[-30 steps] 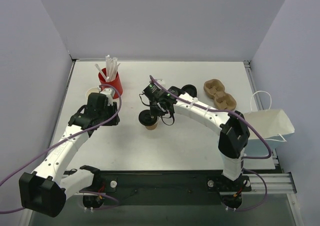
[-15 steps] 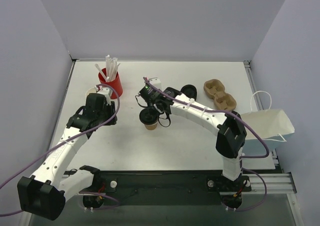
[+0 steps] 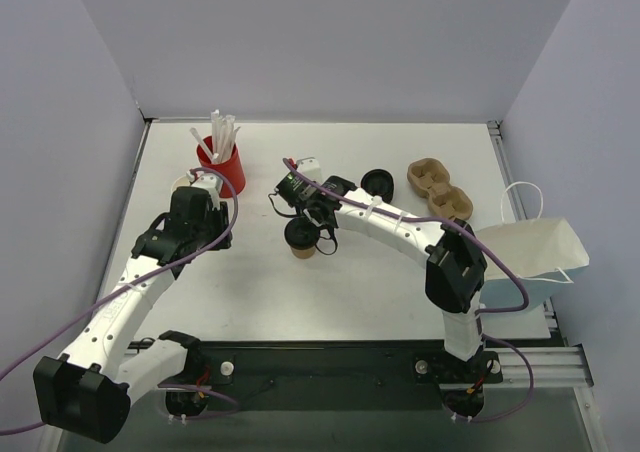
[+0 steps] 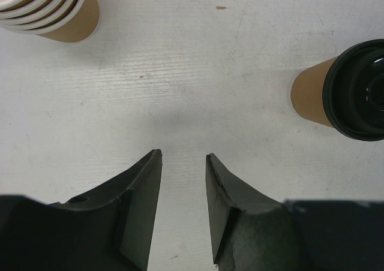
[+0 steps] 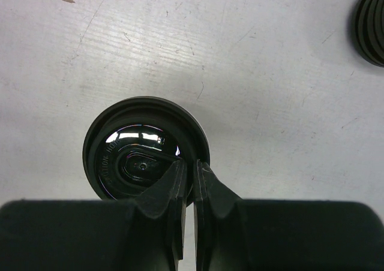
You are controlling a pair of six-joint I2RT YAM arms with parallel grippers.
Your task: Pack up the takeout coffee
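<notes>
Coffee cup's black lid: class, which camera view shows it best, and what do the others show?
Right wrist: the lid fills much of the view from above, only its near edge under the right gripper. Left wrist cuts the lid off at the frame's right edge. Top external shows the lid small, beside that gripper.

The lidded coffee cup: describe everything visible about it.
The takeout coffee is a small tan-brown paper cup with a glossy round black plastic lid, standing upright on the white table. The right gripper, fingers almost together, hangs over the lid's rim; contact is unclear. Nothing else touches it.
</notes>
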